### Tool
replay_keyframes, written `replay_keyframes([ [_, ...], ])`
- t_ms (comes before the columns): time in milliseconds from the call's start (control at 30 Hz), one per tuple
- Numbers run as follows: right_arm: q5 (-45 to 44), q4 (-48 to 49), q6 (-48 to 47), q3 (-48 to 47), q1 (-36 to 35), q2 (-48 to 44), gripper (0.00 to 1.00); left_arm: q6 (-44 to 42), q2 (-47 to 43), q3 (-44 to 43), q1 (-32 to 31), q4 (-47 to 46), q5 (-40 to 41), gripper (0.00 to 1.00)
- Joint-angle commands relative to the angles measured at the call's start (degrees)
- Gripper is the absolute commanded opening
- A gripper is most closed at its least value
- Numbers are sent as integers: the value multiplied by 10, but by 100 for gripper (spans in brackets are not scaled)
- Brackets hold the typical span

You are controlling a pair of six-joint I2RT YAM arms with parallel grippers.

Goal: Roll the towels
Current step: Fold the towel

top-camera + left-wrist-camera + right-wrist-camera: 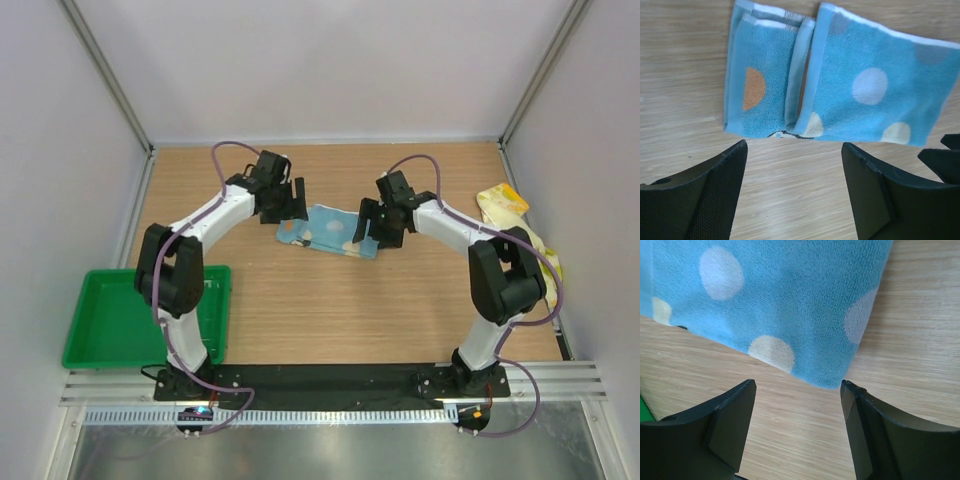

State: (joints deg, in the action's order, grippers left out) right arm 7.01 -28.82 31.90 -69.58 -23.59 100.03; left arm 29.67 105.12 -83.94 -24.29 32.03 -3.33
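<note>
The blue towel lies mid-frame on the tabletop, its left end folded over. The jaws of the left arm and right arm stand wide apart at its two ends, gripping nothing. The yellow towel lies crumpled at the right edge.

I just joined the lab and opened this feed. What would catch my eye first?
A blue dotted towel lies in the middle, its left end folded over. The left gripper and right gripper flank it, jaws open and empty. A yellow towel sits crumpled far right, a green tray near left.
</note>
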Motion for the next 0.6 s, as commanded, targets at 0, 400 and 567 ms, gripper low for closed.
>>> replay_keyframes([
  [0,4,12,-9,1,-4,0,75,21,20,-22,0,-2,-10,76],
  [400,-23,6,-19,22,-5,35,59,33,69,-18,-8,-32,-33,70],
  [567,-23,9,-22,22,-4,46,52,34,83,-25,-13,-34,-37,66],
])
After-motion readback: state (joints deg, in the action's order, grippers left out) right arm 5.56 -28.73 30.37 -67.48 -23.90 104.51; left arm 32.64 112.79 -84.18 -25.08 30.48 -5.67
